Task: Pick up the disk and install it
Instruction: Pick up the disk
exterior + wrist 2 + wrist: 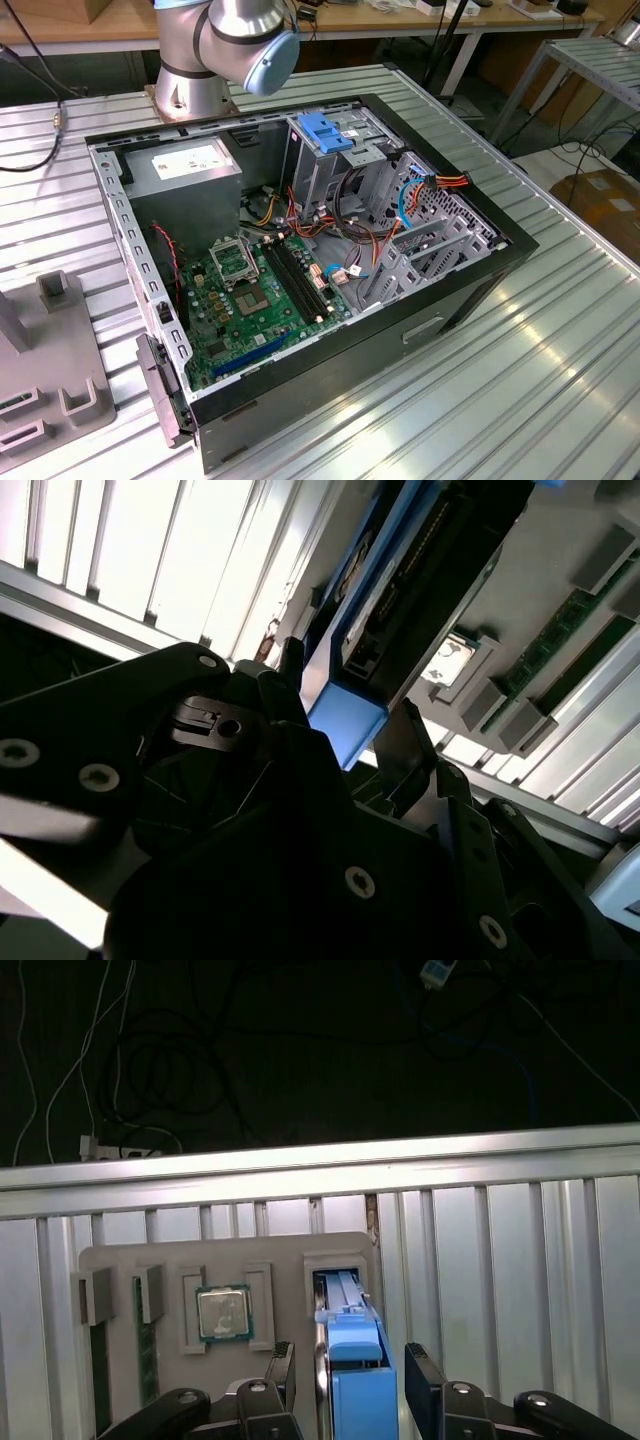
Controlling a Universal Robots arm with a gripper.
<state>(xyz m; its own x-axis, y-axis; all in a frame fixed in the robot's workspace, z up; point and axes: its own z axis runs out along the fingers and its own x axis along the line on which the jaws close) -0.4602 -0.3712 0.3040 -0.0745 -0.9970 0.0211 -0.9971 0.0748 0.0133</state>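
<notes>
The disk stands on edge in a slot of a grey holder tray, with its blue rail facing up. My gripper is open and straddles the disk, one dark finger on each side with a narrow gap to it. In the second wrist view the disk shows its dark connector edge and blue rail end between the same fingers, with the gripper around it. The open computer case lies on the slatted table in the exterior view, its drive cage with a blue plastic top at the back.
The holder tray also carries a processor chip and memory sticks beside the disk. The table edge runs just beyond the tray, with cables on the dark floor past it. Inside the case are a power supply box, a motherboard and loose cables.
</notes>
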